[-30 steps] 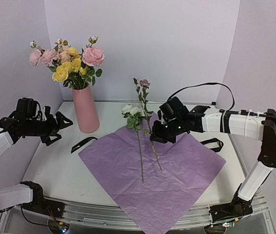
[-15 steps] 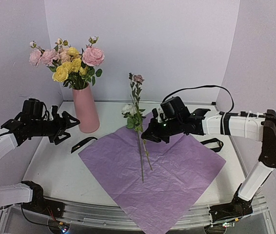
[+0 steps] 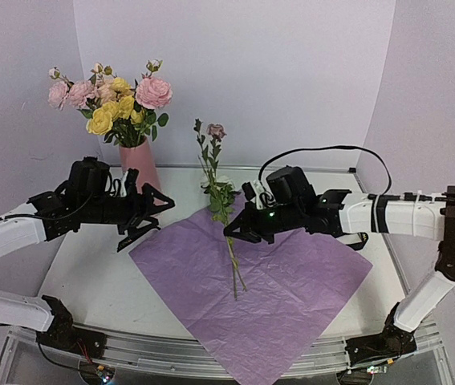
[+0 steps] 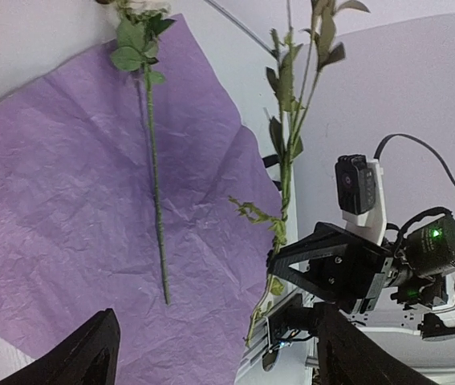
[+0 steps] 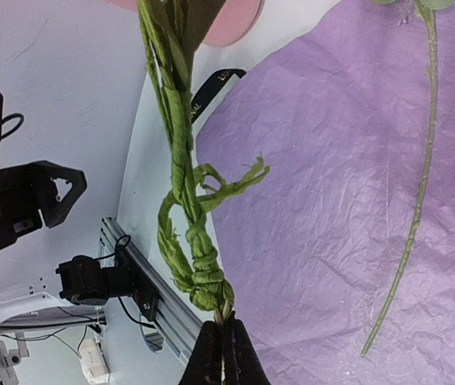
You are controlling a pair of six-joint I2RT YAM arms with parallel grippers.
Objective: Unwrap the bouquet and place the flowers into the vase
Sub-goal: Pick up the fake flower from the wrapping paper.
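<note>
Purple paper (image 3: 291, 281) ends near the left end effector (image 3: 152, 215).

The pink vase (image 3: 139, 158) holds pink and yellow flowers (image 3: 119, 96). One flower (image 3: 216, 131) stands upright; a white flower (image 4: 136, 37) lies on purple paper (image 3: 291, 281).

the paper sheet (image 3: 299, 273) lies mid-table (image 3: 83, 273), its near corner over the front edge. the vase (image 3: 140, 160) stands back left, just off the sheet, flowers (image 3: 119, 96) in it. one loose stem (image 4: 154, 184) lies on the sheet, bloom end rearward. a second stem (image 5: 177, 168) rises above the sheet's far-left edge, clamped low in the right gripper (image 3: 231, 234); the left gripper (image 3: 148, 220) hangs left of it, before the vase.
</note>
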